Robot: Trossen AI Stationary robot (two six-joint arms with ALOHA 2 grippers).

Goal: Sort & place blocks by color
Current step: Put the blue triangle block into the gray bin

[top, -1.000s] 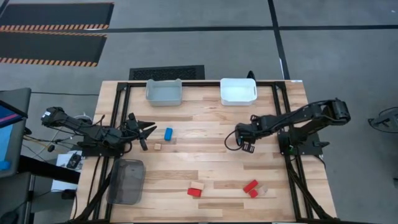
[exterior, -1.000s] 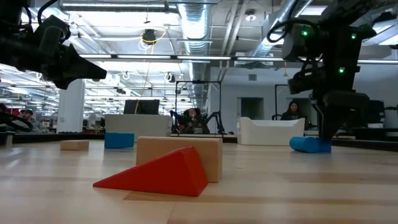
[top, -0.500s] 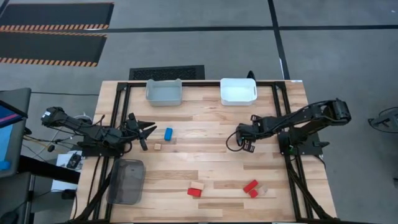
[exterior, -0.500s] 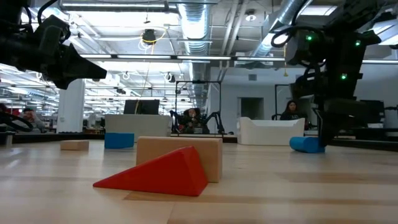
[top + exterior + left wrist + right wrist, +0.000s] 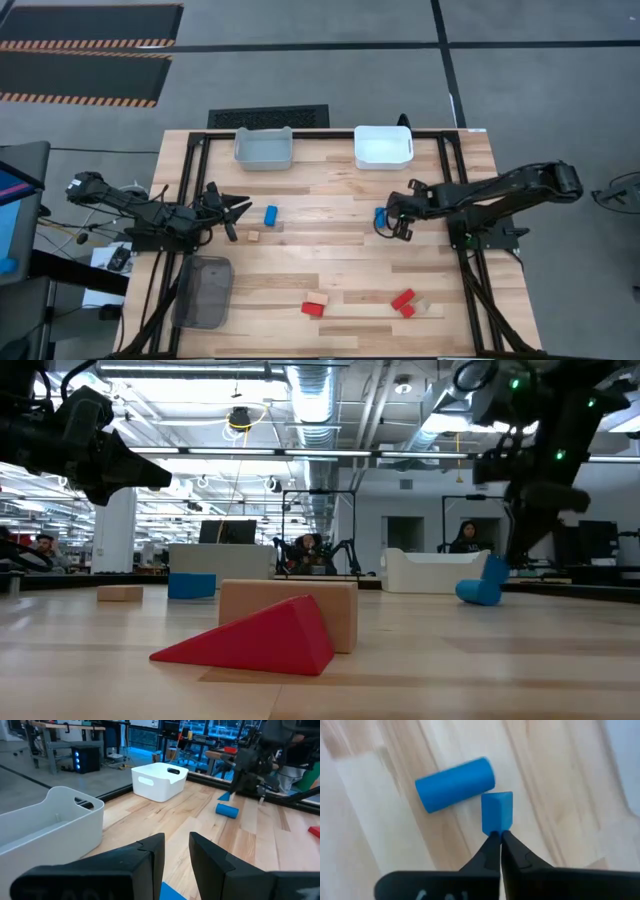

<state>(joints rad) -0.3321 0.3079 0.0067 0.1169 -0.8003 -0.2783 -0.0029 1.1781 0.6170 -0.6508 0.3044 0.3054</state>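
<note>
At the tips of the right pincer [image 5: 496,836], a small blue block [image 5: 497,813] is found, with a blue cylinder [image 5: 455,784] lying just beside it on the worktop [image 5: 330,262]. The fingers are pressed together with no gap showing; a thin edge of the block is nipped between them. A sound carry is judged to need the fingers kept shut and the block kept raised off the worktop, so that the cylinder is not nudged into rolling. Beyond the pincer, the white bin [image 5: 383,146] is near and the way to it is bare; the worktop's far edge lies just behind that bin. The left pincer [image 5: 238,211] is held slightly spread and empty, well apart, with another blue block [image 5: 271,214] just ahead of it.
</note>
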